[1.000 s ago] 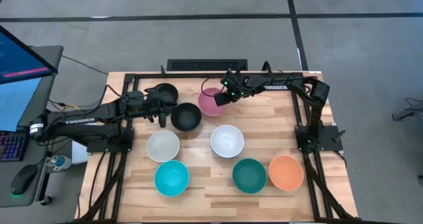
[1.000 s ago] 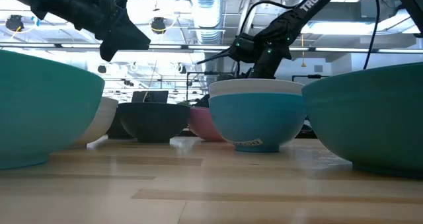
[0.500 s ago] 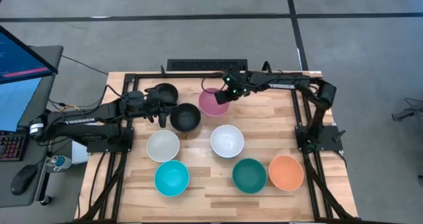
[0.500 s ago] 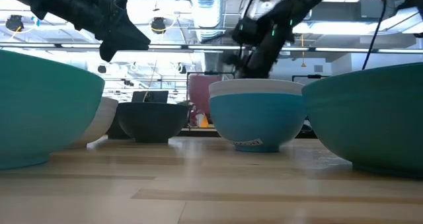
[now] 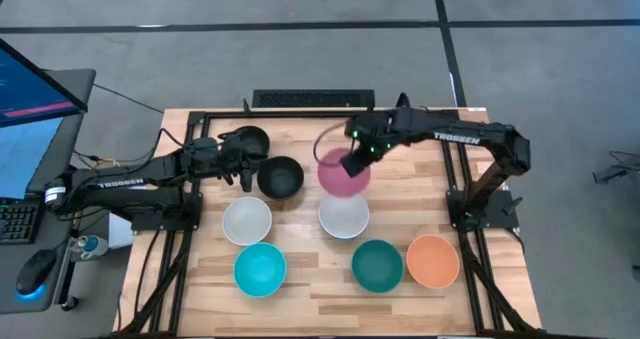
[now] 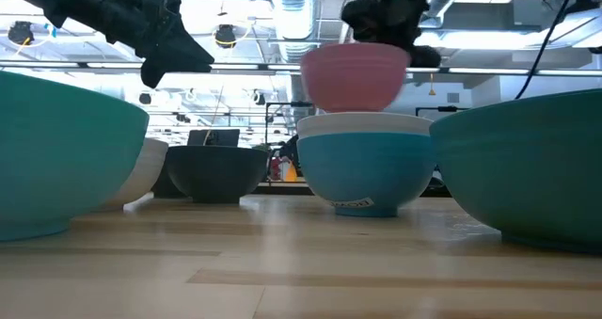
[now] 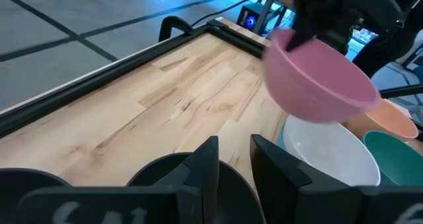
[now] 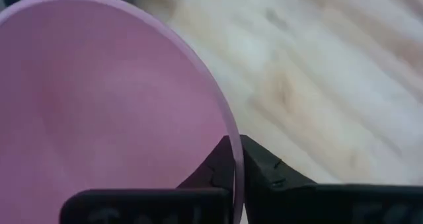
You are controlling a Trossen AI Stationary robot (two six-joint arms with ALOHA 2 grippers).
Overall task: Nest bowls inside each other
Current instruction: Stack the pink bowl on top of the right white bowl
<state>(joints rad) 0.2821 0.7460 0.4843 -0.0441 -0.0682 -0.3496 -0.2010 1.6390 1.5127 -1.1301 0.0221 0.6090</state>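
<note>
Pink bowl [image 5: 343, 173] plain and round, clamped by its rim in right hand [image 5: 352, 163], held in the air over white bowl [image 5: 344, 217] mid-counter, bare wood [image 5: 400, 194] toward far edge, left hand [image 5: 246, 171] slightly parted above black bowl [image 5: 281, 177].

"TROSSEN" — left arm [image 5: 120, 183], right arm [image 5: 462, 137]

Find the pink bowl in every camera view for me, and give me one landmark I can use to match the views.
High view: pink bowl at centre, held off the table by the right end effector.
Low view: top centre, hanging just above the white bowl.
Left wrist view: upper right, above the same white bowl.
Right wrist view: fills the left side, rim pinched between the fingers.
Shared landmark: the white bowl under it, except in the right wrist view.
</note>
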